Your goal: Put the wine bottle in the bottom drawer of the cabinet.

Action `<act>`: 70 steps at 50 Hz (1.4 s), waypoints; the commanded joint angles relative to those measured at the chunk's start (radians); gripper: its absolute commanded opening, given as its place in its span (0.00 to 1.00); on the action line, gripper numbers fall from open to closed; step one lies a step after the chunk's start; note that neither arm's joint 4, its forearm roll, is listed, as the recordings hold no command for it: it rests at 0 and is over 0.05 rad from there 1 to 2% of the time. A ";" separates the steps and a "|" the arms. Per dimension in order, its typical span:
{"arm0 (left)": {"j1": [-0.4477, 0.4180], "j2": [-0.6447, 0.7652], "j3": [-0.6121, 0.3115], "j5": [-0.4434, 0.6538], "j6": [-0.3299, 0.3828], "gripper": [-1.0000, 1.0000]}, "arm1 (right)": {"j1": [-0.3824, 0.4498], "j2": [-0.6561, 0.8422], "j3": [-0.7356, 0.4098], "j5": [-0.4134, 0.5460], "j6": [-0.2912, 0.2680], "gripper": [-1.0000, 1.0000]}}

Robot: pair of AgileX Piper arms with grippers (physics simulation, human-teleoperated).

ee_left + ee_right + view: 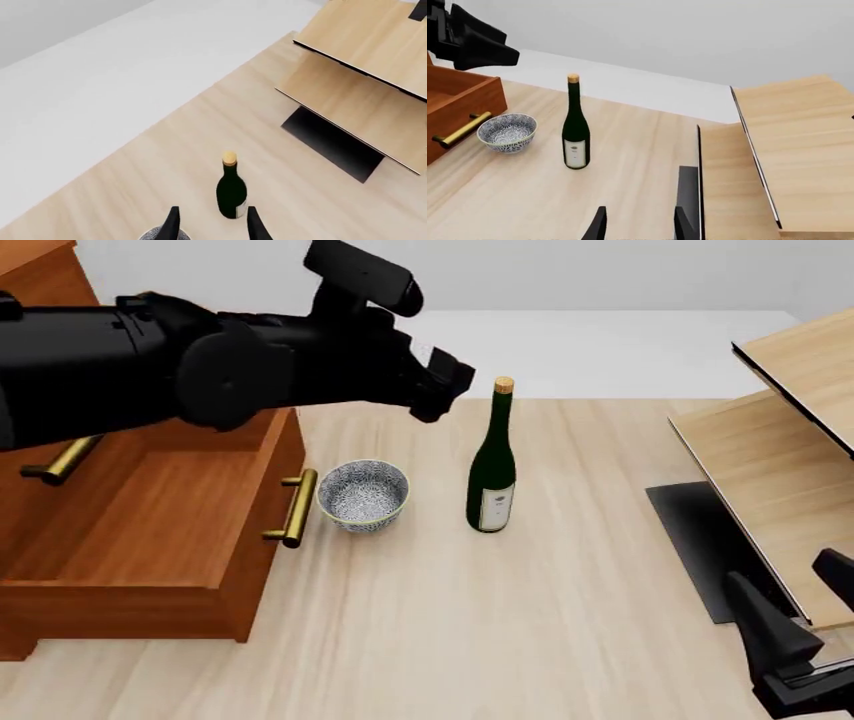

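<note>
The dark-green wine bottle [491, 465] with a gold cap stands upright on the table, to the right of the grey speckled bowl [363, 495]. The reddish-brown cabinet [47, 275] is at the left, with its bottom drawer [127, 530] pulled out and its brass handle [294, 508] facing the bowl. My left gripper [443, 390] hovers open just left of the bottle's neck, not touching it. In the left wrist view the wine bottle [231, 190] stands just beyond the left gripper [213, 225]. My right gripper [638, 227] is open and empty, low at the front right, far from the wine bottle [575, 130].
A pale light-wood shelf unit [787, 440] stands on the right side of the table, with a black panel [687, 535] at its base. The bowl sits between the drawer front and the bottle. The table's far edge runs behind the bottle.
</note>
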 commanded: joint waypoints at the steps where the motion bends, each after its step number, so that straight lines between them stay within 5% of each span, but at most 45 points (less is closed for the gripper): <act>1: -0.028 0.079 -0.063 -0.020 0.003 1.00 | -0.002 -0.015 0.000 0.021 0.002 1.00; 34: -0.038 0.286 -0.215 -0.069 -0.015 1.00 | 0.000 -0.027 0.000 0.055 0.008 1.00; 70: -0.042 0.426 -0.277 -0.116 -0.012 1.00 | 0.006 -0.005 0.000 0.058 0.013 1.00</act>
